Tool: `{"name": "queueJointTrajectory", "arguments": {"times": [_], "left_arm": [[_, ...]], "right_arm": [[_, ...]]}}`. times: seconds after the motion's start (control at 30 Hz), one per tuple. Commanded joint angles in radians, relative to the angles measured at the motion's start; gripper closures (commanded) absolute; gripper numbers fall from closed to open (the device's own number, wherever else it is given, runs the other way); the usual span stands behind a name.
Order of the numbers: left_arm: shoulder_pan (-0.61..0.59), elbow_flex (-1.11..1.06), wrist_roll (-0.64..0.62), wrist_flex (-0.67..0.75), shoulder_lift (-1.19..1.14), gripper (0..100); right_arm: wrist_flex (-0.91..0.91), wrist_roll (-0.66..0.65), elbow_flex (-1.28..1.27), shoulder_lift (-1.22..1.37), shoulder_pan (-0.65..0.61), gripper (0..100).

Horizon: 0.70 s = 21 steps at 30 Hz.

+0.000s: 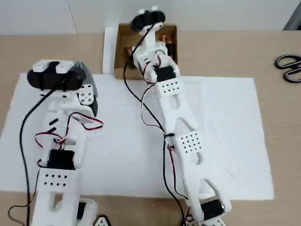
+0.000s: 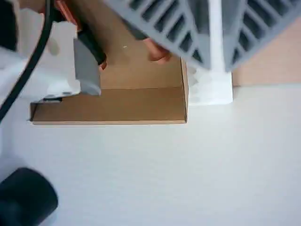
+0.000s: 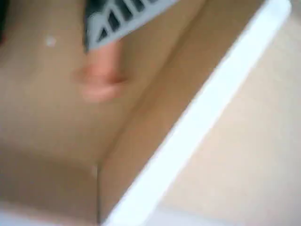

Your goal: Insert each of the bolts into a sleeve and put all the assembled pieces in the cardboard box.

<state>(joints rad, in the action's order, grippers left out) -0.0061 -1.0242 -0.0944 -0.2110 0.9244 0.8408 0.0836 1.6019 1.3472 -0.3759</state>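
Observation:
The cardboard box (image 1: 121, 28) stands at the table's far edge; its front wall (image 2: 108, 106) and an inner corner (image 3: 141, 141) show in the wrist views. My right gripper (image 1: 157, 47) reaches down inside the box. Its grey finger (image 2: 87, 70) lies along an orange-and-black assembled piece (image 2: 101, 62), and the gripper looks open. Another orange piece (image 2: 157, 52) lies on the box floor, with more (image 1: 165, 40) at the far side. My left gripper (image 1: 91, 92) hangs shut and empty (image 2: 214, 61) over the white sheet, short of the box.
A white sheet (image 1: 225, 122) covers the work area in front of the box. A white strip (image 1: 109, 47) lies along the box's side (image 2: 211, 89). Scissors (image 1: 289, 66) rest at the far right on bare wood. Cables run along both arms.

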Motion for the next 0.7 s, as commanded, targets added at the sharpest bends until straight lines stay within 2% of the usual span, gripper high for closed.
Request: {"name": "queueJointTrajectory", "arguments": {"times": [0.0, 0.1, 0.23, 0.4, 0.53, 0.6, 0.67], "left_arm": [[0.003, 0.007, -0.008, 0.006, 0.018, 99], [0.003, 0.022, -0.008, -0.057, 0.018, 99], [0.003, 0.061, -0.005, -0.163, 0.018, 99], [0.003, 0.111, -0.008, -0.209, 0.018, 99], [0.005, 0.150, -0.008, -0.287, 0.018, 99], [0.017, 0.177, -0.008, -0.379, 0.018, 99], [0.044, 0.205, -0.005, -0.491, 0.029, 99]], "right_arm": [[0.124, -0.002, 0.080, -0.051, 0.002, 83.0], [0.321, -0.052, 0.081, -0.173, 0.001, 83.0], [0.529, -0.058, 0.080, -0.337, -0.001, 83.2], [0.794, -0.061, 0.080, -0.498, -0.002, 84.8], [0.839, -0.061, 0.080, -0.602, 0.004, 99.8], [0.842, -0.058, 0.080, -0.651, 0.004, 97.4], [0.849, -0.058, 0.080, -0.696, -0.001, 99.1]]}}
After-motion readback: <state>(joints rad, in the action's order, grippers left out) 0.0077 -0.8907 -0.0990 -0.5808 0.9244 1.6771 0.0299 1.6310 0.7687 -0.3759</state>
